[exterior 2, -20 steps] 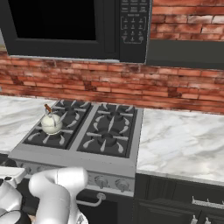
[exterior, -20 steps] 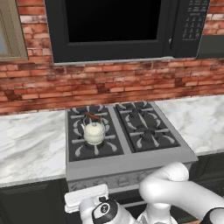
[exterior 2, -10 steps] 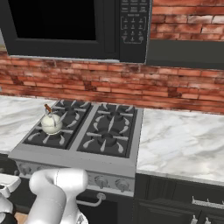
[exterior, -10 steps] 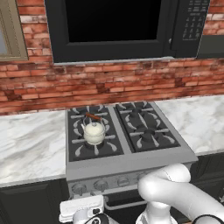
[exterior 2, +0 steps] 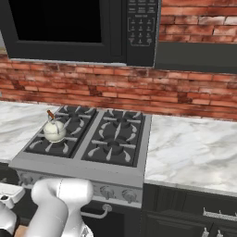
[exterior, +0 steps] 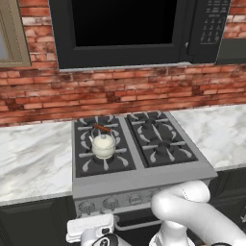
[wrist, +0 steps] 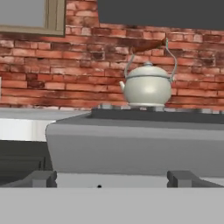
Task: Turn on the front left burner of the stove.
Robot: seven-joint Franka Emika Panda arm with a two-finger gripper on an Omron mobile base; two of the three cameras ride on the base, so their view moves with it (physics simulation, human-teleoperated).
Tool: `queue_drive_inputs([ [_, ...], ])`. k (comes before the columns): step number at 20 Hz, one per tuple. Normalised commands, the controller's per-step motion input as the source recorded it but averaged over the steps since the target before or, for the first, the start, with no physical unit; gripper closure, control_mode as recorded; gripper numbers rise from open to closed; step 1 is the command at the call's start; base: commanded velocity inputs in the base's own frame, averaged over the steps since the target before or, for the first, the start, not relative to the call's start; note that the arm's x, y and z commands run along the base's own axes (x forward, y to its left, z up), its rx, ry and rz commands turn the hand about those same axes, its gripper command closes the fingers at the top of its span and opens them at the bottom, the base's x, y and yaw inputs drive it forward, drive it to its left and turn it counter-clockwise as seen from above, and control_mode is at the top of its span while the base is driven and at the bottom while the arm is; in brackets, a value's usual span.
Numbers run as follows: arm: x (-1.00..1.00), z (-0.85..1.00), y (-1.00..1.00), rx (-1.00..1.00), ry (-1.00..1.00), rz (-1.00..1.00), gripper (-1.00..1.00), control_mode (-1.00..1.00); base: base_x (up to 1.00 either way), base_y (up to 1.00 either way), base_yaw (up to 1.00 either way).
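The grey steel stove [exterior: 139, 180] stands in the counter under the microwave. A small white kettle [exterior: 103, 144] sits on its front left burner [exterior: 104, 161], which is unlit; the kettle [wrist: 146, 87] also shows above the stove's front edge [wrist: 131, 144] in the hand view. A row of round silver knobs [exterior: 110, 202] runs along the front panel. My hand [exterior: 91, 227] hangs low in front of the left knobs, facing the stove. The gripper [wrist: 113, 178] is open, its fingertips [wrist: 41, 178] wide apart with nothing between them.
A black microwave [exterior: 125, 29] hangs above the stove on the brick wall. Marble counters [exterior: 33, 158] lie on both sides. Dark cabinet fronts [exterior 2: 185, 208] and the oven's bar handle [exterior 2: 99, 214] are below. My white arm [exterior: 192, 211] crosses the stove's lower right front.
My hand has sunk a little lower in front of the stove's left knobs. The stove and kettle have not moved.
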Motion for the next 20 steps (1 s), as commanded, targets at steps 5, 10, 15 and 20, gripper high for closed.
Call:
queue_drive_inputs([
  [5,0.22,-0.29,-0.06,0.00,0.00,0.00,-1.00,-1.00,0.00,0.00,0.00],
  [10,0.18,-0.30,0.00,0.00,0.00,0.00,-1.00,-1.00,0.00,0.00,0.00],
  [15,0.17,-0.33,0.00,0.00,0.00,0.00,-1.00,-1.00,0.00,0.00,0.00],
  [20,0.19,-0.31,0.00,0.00,0.00,0.00,-1.00,-1.00,0.00,0.00,0.00],
])
